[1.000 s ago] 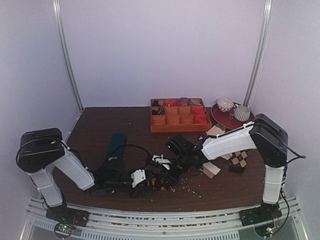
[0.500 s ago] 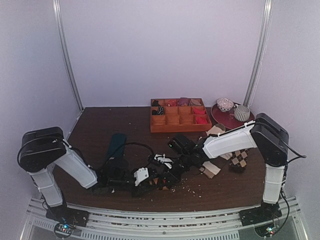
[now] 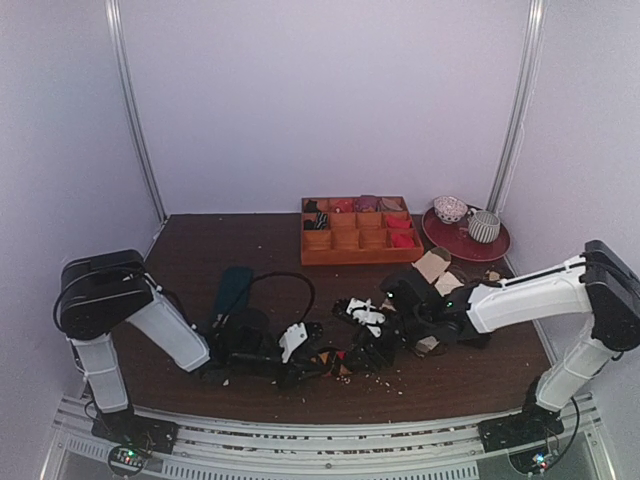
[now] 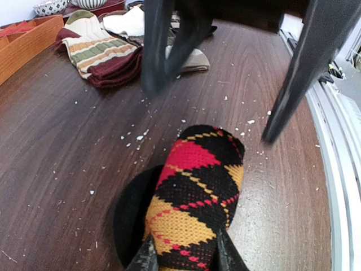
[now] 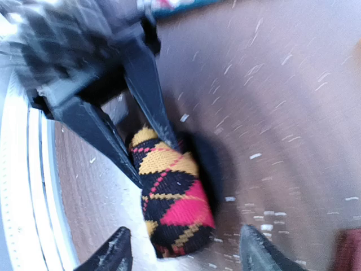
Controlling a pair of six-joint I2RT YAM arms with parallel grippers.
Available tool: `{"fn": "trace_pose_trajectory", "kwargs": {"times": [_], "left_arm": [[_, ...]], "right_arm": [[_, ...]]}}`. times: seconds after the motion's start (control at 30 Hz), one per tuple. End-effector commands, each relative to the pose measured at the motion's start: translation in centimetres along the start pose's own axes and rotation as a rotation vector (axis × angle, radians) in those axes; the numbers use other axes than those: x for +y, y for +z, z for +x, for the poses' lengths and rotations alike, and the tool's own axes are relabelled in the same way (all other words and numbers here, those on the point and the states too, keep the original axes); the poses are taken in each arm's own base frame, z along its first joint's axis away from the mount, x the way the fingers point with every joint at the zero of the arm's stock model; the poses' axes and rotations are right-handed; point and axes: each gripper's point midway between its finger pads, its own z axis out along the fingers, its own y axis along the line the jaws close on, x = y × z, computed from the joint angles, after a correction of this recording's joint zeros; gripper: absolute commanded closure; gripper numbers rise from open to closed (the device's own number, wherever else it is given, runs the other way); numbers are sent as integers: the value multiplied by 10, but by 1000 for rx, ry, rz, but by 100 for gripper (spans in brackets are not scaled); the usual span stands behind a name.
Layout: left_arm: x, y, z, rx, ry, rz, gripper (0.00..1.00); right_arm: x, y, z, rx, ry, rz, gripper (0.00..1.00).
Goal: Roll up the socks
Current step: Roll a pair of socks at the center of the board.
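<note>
The socks (image 4: 197,192) are a tight roll of black knit with red and orange diamonds, lying on the brown table near its front edge (image 3: 335,360). My left gripper (image 4: 185,257) is shut on one end of the roll, a finger pressed to each side. It also shows as a dark pair of fingers (image 5: 144,84) in the right wrist view. My right gripper (image 5: 185,251) stands open at the roll's other end (image 5: 172,206), its tips wide of the roll and not touching it. From the left wrist view its fingers (image 4: 302,68) hang spread above the table.
An orange compartment tray (image 3: 360,240) and a red plate (image 3: 470,245) with bowls stand at the back. A dark teal sock (image 3: 232,290) lies just behind the left gripper. Striped socks (image 4: 104,53) lie behind the roll. White crumbs dot the wood, and the metal rail (image 4: 338,169) runs along the front edge.
The right gripper has opened, let go of the roll and drawn back to the right, its arm now stretched low. The left gripper has closed on the roll and shifted right with it.
</note>
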Motion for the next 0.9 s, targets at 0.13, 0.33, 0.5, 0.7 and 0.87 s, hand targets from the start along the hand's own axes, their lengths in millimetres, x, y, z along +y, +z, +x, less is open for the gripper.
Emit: {"fn": "trace_pose_trajectory", "kwargs": {"times": [0.13, 0.33, 0.5, 0.7, 0.87], "left_arm": [[-19, -30, 156, 558, -322, 26, 100], [-22, -34, 167, 618, -371, 36, 100], [-22, -34, 168, 618, -380, 31, 100], [-22, -34, 170, 632, -383, 36, 100], [-23, -34, 169, 625, -383, 43, 100]], "right_arm": [[-13, -51, -56, -320, -98, 135, 3], [-39, -68, -64, -346, -49, 255, 0], [-38, -103, -70, -568, 7, 231, 0], [-31, -75, -50, -394, 12, 97, 13], [-14, -40, -38, -264, 55, -84, 14]]}}
